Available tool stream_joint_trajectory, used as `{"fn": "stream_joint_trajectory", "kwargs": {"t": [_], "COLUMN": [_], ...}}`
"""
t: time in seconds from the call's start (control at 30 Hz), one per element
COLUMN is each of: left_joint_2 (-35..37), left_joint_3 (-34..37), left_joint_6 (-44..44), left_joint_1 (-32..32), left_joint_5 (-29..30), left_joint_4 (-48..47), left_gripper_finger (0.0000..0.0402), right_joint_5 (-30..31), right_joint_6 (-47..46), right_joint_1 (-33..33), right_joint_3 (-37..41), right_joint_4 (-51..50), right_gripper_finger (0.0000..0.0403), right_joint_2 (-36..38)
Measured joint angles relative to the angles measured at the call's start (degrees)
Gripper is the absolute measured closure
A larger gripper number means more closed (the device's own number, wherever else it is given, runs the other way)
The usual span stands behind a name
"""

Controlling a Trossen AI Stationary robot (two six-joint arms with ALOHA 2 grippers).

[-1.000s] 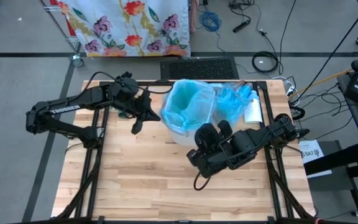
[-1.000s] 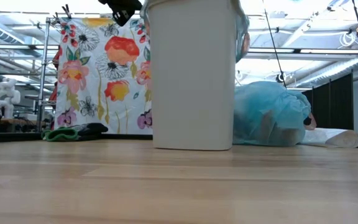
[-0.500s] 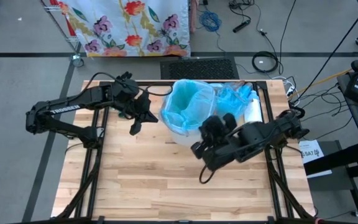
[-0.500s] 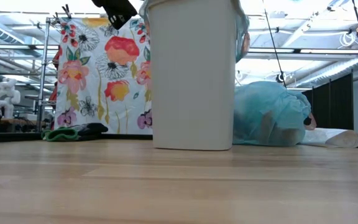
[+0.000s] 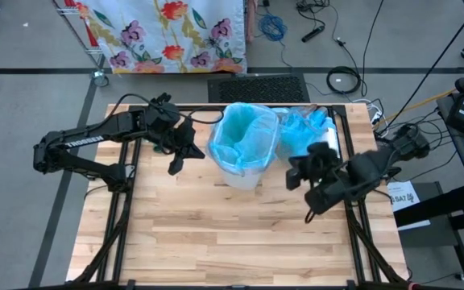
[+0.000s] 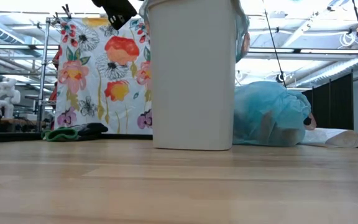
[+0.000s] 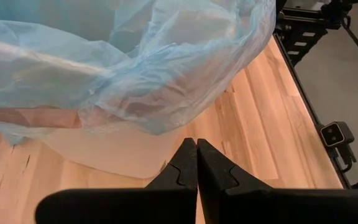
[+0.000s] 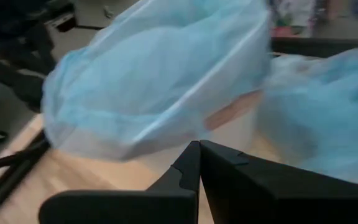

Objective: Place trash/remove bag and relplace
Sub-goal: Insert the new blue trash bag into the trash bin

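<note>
Wooden table (image 5: pixel 192 234), lined bin (image 5: pixel 244 145) between 2 pressed-together end effectors (image 5: pixel 176 161) (image 5: pixel 293 173).

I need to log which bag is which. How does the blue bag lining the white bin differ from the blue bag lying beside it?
The bag in the bin is spread open, its edge folded over the white bin's rim; the loose bag is bunched into a heap. The liner is held up by the bin; the loose one lies on the table, between the bin and the table's right edge. Both are thin, translucent light-blue plastic.
</note>
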State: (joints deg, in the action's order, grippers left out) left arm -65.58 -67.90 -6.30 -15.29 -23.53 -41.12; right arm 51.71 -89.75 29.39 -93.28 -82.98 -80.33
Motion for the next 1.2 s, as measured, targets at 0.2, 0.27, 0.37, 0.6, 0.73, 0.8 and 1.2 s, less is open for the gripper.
{"fn": "stream_joint_trajectory", "kwargs": {"t": [0.2, 0.27, 0.37, 0.6, 0.73, 0.8, 1.2], "left_joint_2": [0.00, 0.00, 0.04, 0.07, 0.36, 0.92, 5.20], "left_joint_3": [0.00, -0.22, -0.76, -0.79, -0.79, -0.79, -0.90], "left_joint_6": [2.99, 3.03, 3.05, 7.57, 8.82, 8.04, 7.19], "left_joint_1": [0.00, 0.00, 0.00, 0.04, 0.04, 0.04, 0.04], "left_joint_5": [0.00, 0.00, 0.00, -0.07, -0.04, 1.43, 13.07], "left_joint_4": [1.48, 1.89, 2.48, 4.22, -1.36, -5.48, 10.72], "left_gripper_finger": [0.0401, 0.0401, 0.0401, 0.0401, 0.0401, 0.0401, 0.0401], "right_joint_5": [1.88, 1.93, 2.46, 2.22, 2.02, 2.00, 1.95], "right_joint_6": [6.87, 10.72, 15.80, 21.66, 22.09, 22.09, 21.72], "right_joint_1": [1.07, 1.07, 1.07, 1.07, 1.07, 1.07, -0.20], "right_joint_3": [9.68, 10.41, 10.43, 10.43, 10.43, 10.43, 10.43], "right_joint_4": [17.78, 21.48, 25.21, 26.90, 26.07, 25.26, 24.08], "right_gripper_finger": [0.0403, 0.0403, 0.0403, 0.0403, 0.0403, 0.0403, 0.0403], "right_joint_2": [0.87, 0.77, 0.98, 2.22, 2.76, 2.77, 2.58]}}
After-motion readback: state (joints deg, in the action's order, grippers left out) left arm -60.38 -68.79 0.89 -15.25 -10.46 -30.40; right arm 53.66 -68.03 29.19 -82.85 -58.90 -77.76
